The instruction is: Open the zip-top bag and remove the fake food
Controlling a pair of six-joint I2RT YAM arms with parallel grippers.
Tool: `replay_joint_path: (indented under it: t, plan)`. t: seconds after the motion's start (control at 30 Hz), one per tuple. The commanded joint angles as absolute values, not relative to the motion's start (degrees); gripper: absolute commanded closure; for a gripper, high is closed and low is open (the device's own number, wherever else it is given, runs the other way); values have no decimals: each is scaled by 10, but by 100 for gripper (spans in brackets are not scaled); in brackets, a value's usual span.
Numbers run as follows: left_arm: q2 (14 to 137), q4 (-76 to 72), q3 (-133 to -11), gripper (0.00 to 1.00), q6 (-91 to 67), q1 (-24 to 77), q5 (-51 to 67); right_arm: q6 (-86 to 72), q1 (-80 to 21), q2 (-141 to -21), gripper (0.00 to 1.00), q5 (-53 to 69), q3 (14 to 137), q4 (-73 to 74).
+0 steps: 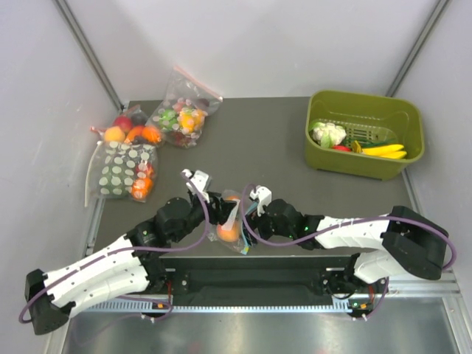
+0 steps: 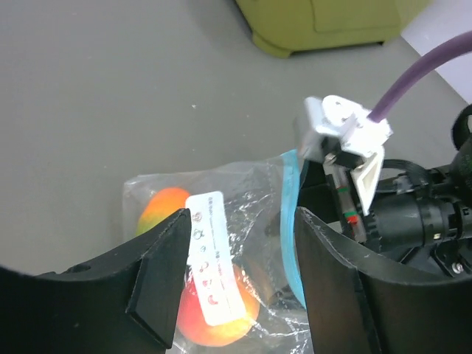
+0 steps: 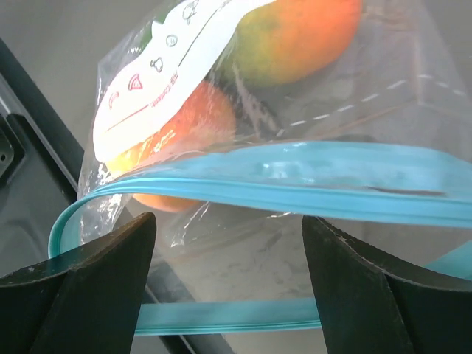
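The zip-top bag (image 1: 230,225) lies near the table's front edge, between my two grippers. In the left wrist view the bag (image 2: 251,214) shows a white label, a peach-orange fruit (image 2: 221,324), a green-and-orange fruit (image 2: 158,208) and the teal zip strip (image 2: 289,243). My left gripper (image 2: 240,243) is open, its fingers above the bag. In the right wrist view the two teal zip strips (image 3: 295,184) are parted and the mouth gapes. My right gripper (image 3: 228,228) is open at the mouth. The fruits (image 3: 295,37) are inside the bag. Red round fruit shows at the back left.
A green bin (image 1: 365,158) at the back right holds a white cauliflower and yellow pieces. A clear bag with a pink-red zip (image 1: 184,110) and a white-dotted bag (image 1: 122,173) with fruit lie at the back left. A black rail runs along the table's near edge.
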State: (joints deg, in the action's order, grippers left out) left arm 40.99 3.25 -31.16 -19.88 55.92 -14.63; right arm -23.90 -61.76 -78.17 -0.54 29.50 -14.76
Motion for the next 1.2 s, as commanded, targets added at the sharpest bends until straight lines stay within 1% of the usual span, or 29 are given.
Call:
replay_joint_path:
  t: [0.0,0.27,0.5,0.57,0.67,0.73,0.8,0.83,0.9,0.97,1.0,1.03,1.07,1.17]
  plan:
    - [392,54,-286,37,-224,557,-182,-250,-624,-769,20,-32,294,-192]
    - [401,92,-223,37,-304,557,-201,-255,-623,-742,20,-42,294,-191]
    - [395,68,-180,38,-344,557,-178,-259,-623,-734,20,-41,294,-204]
    - [401,54,-169,39,-352,557,-169,-262,-624,-736,20,-39,294,-207]
    - [415,36,-162,43,-359,557,-156,-265,-623,-737,20,-35,293,-214]
    - [422,23,-160,55,-362,558,-150,-269,-623,-737,20,-34,292,-216]
    - [431,14,-157,62,-363,557,-145,-271,-623,-737,20,-33,288,-222]
    - [432,9,-156,71,-362,558,-142,-272,-623,-737,20,-30,287,-225]
    - [436,6,-156,78,-364,557,-137,-274,-623,-737,20,-29,285,-231]
    - [440,5,-155,88,-363,557,-134,-277,-623,-737,20,-25,281,-239]
    - [442,6,-155,91,-363,557,-133,-279,-623,-737,20,-25,280,-241]
    - [443,5,-153,98,-362,557,-131,-279,-622,-738,20,-24,279,-243]
    - [441,5,-152,100,-361,557,-129,-279,-623,-739,20,-24,279,-247]
    - [436,-20,-151,100,-363,557,-113,-282,-622,-740,20,-21,268,-279]
